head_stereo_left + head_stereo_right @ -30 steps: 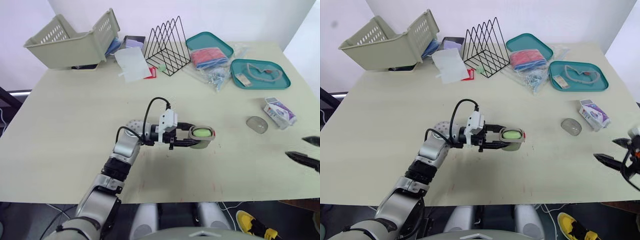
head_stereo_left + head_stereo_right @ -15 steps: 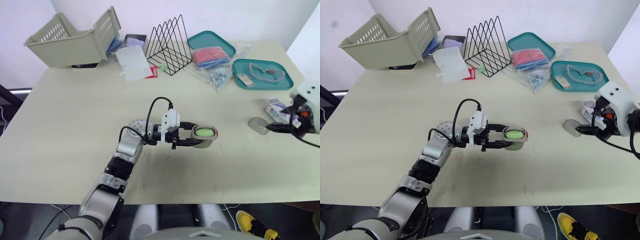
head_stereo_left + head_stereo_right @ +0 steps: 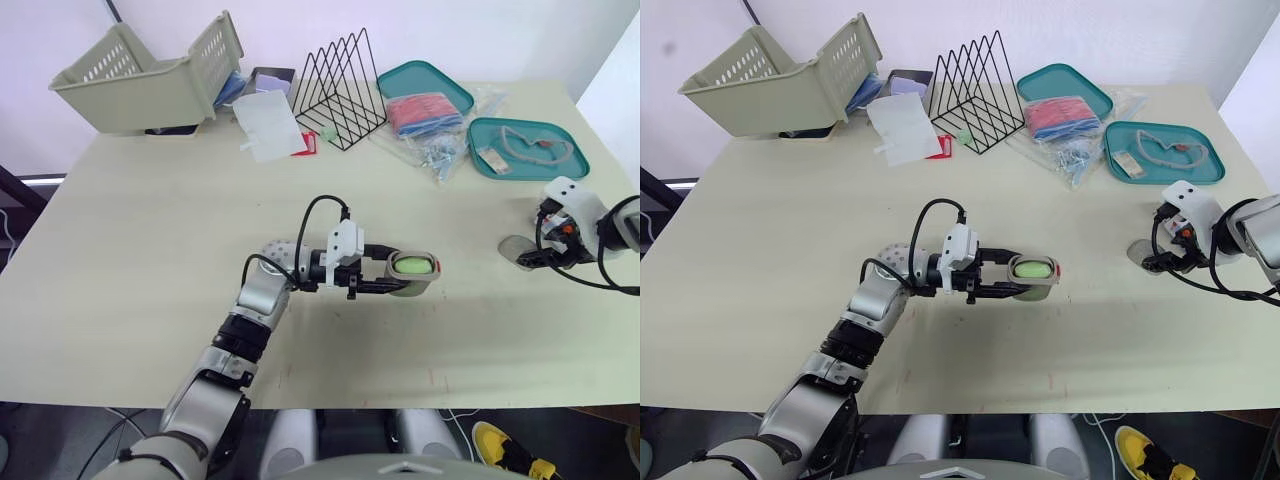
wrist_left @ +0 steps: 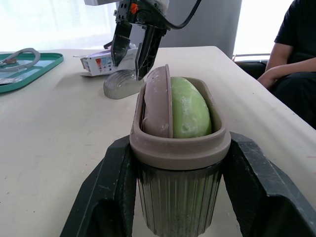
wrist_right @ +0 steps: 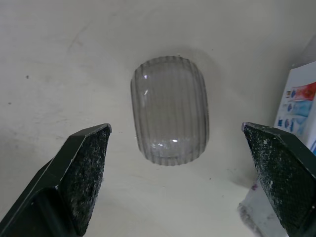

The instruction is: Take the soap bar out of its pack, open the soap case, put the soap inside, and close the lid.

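A pale wooden table (image 3: pixel 120 250) fills the scene. Along its far edge are a tipped beige basket (image 3: pixel 140 85), a black wire rack (image 3: pixel 335 90) and two teal trays (image 3: pixel 530 150).

From the head camera, the left gripper (image 3: pixel 395 272) reaches across the middle of the table. Its two black fingers are clamped on the sides of the open soap case (image 3: pixel 418 286), and the green soap (image 3: pixel 413 265) lies inside it. Far to the right, the right gripper (image 3: pixel 1152 262) is low over the table, right at the clear lid (image 3: pixel 1135 250) lying there.

In the left wrist view, the fingers (image 4: pixel 106 192) press against both sides of the ribbed case. The soap stands on edge inside, beside a brownish insert (image 4: pixel 157 101) that leans against it. Beyond, the right gripper hangs point-down over the lid with its fingers apart. The soap pack (image 4: pixel 98 63) lies just behind the lid. A seated person (image 4: pixel 296 59) in a dark top is past the table edge.

In the right wrist view, the fingers (image 5: pixel 84 168) are spread wide and hold nothing. The ribbed lid lies dome-up on the table between them, clear of both. The white pack, with its printed side showing, lies just beside the lid.
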Robot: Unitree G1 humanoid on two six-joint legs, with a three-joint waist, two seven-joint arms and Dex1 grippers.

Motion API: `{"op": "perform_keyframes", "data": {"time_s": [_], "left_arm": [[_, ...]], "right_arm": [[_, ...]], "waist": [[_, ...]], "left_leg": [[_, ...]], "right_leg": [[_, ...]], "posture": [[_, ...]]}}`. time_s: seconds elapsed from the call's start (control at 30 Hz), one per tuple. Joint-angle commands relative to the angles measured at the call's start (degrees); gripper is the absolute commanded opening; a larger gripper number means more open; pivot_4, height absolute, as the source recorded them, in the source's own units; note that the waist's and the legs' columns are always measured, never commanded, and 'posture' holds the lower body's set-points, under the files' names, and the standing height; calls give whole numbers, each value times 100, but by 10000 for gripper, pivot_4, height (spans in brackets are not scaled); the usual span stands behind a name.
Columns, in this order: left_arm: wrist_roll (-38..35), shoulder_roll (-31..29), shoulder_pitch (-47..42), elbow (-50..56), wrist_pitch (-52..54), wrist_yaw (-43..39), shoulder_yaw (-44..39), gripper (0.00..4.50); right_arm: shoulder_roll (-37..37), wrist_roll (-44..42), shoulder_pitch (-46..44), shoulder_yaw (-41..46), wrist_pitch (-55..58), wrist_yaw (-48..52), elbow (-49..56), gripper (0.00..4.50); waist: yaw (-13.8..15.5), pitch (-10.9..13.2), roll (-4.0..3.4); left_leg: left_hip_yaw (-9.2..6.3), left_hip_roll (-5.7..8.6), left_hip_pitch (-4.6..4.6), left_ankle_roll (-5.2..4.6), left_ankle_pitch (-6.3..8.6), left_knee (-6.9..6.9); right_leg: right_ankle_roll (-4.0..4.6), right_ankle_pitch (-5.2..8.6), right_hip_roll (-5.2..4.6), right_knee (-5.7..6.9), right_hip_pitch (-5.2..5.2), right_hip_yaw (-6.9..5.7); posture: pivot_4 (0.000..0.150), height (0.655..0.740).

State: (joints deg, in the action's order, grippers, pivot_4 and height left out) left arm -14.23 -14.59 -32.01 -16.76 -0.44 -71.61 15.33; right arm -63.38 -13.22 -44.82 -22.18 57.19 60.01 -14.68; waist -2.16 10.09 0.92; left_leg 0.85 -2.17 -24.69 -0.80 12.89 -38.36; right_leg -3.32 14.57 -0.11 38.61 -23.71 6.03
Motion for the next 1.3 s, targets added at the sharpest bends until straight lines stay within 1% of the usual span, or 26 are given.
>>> {"op": "perform_keyframes", "data": {"time_s": [0.03, 0.37, 0.43, 0.47, 0.53, 0.57, 0.8, 0.83, 1.0, 1.1, 1.2, 1.3], "left_arm": [[59, -23, 27, 149, -32, 51, 43, 19596], [52, -58, 69, 238, 8, 116, 59, 19596], [51, -65, 71, 245, 11, 129, 62, 19596], [52, -68, 73, 251, 15, 132, 66, 19596], [53, -65, 76, 266, 26, 148, 76, 19596], [51, -67, 79, 279, 34, 152, 80, 19596], [45, -93, 81, 308, 60, 170, 95, 19596], [49, -94, 74, 299, 60, 176, 94, 19596], [54, -106, 59, 280, 66, 190, 94, 19596], [68, -97, 23, 207, 47, 202, 94, 19596], [87, -75, -24, 123, 26, 230, 91, 19596], [103, -41, -52, 89, 18, 248, 96, 19596]], "right_arm": [[98, 300, -190, -24, -230, 192, -219, 44649], [449, 791, -318, -43, -465, 477, -620, 44649], [485, 839, -323, -39, -490, 538, -636, 39366], [506, 865, -320, -29, -494, 548, -635, 35803], [539, 923, -305, -11, -523, 539, -635, 26559], [547, 947, -296, 0, -532, 536, -625, 20891], [512, 994, -265, 51, -668, 680, -472, 20891], [484, 941, -268, 106, -855, 778, -314, 20891], [380, 255, -325, 577, -1400, 1617, 947, 20891], [488, -251, -387, 809, -1061, 1882, 1818, 20891], [543, -614, -512, 686, -734, 2152, 2523, 20891], [697, -557, -578, 492, -857, 2063, 2898, 20891]], "waist": [[-6, 0, 0], [-6, 0, 0], [-8, 0, 0], [-10, 0, 0], [-11, 0, 0], [-10, 0, 0], [-14, 0, 0], [-15, 0, 0], [-27, 1, -4], [-13, 1, -4], [-13, 1, -4], [-11, 1, -4]], "left_leg": [[0, 0, 0, 0, 0, 0], [-1, 0, 2, 0, 0, -1], [-1, 0, 2, 0, 0, -2], [-1, 0, 3, 0, 0, -2], [-1, 0, 3, 0, 0, -2], [-1, 0, 3, 0, 0, -2], [-1, 0, 3, 0, 0, -2], [-1, 0, 3, 0, 0, -2], [-2, 0, 5, 0, 0, -1], [-11, -2, 4, 0, 0, -1], [-12, -2, 2, 0, 0, -3], [-13, -2, 2, 0, 0, -5]], "right_leg": [[0, 0, 0, 1, 0, 0], [0, 0, 1, 11, 0, 0], [0, 0, 1, 12, 0, 0], [0, 0, 1, 12, 0, 0], [0, 0, 1, 14, -1, 0], [0, 0, 1, 14, -1, 0], [0, 0, 2, 15, -1, 0], [0, 0, 2, 15, -1, 0], [0, 0, 4, 19, -2, 1], [0, 0, 6, 20, 0, -7], [1, 1, 6, 19, 0, -7], [1, 1, 5, 19, 1, -8]], "posture": [[1500, 7400], [1500, 7400], [1500, 7400], [1500, 7400], [1500, 7400], [1500, 7400], [1500, 7400], [1500, 7400], [1500, 7400], [1500, 7400], [1500, 7400], [1500, 7400]]}}
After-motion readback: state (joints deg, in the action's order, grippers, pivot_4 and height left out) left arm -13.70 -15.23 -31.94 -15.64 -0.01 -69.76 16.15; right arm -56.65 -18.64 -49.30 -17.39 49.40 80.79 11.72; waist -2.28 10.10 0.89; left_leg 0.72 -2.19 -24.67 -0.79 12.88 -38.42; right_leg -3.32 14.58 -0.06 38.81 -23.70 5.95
